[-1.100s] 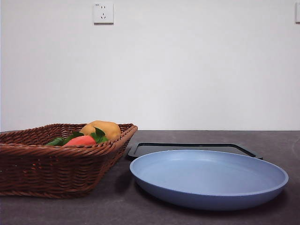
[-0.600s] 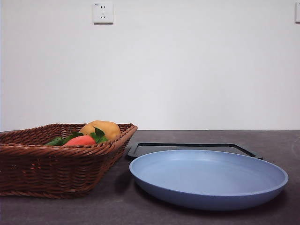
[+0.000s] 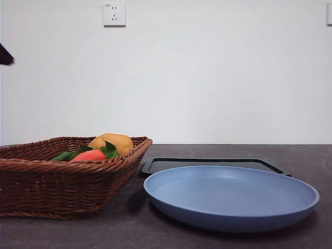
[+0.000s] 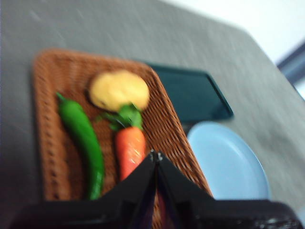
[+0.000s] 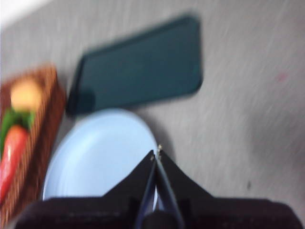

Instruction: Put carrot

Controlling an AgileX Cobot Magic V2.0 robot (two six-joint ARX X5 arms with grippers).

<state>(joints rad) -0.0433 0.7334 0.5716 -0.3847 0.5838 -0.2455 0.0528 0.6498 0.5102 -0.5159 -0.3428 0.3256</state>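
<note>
Since the earlier front frames, a black tip [image 3: 5, 55] has come into sight at the upper left edge of the front view, while the basket, plate and tray lie as they did; which arm the tip belongs to cannot be told from that view. The carrot [image 4: 130, 149] lies inside the wicker basket [image 4: 45, 114], its long axis running along the basket's length, leafy thick end turned toward the potato [image 4: 119, 89] and just touching it, tapered end toward the left gripper [image 4: 156, 155]; a green chili pepper [image 4: 85, 138] lies beside it, roughly parallel, a little apart. The left gripper hangs above the basket's near edge with its jaws pressed together, gripping nothing; the right gripper [image 5: 156, 153] hangs over the blue plate [image 5: 102, 152], jaws likewise pressed together and holding nothing. The plate sits just beside the basket; the dark tray [image 5: 143, 71] lies behind the plate on the grey table [image 5: 257, 119]; both wrist views are blurred.
</note>
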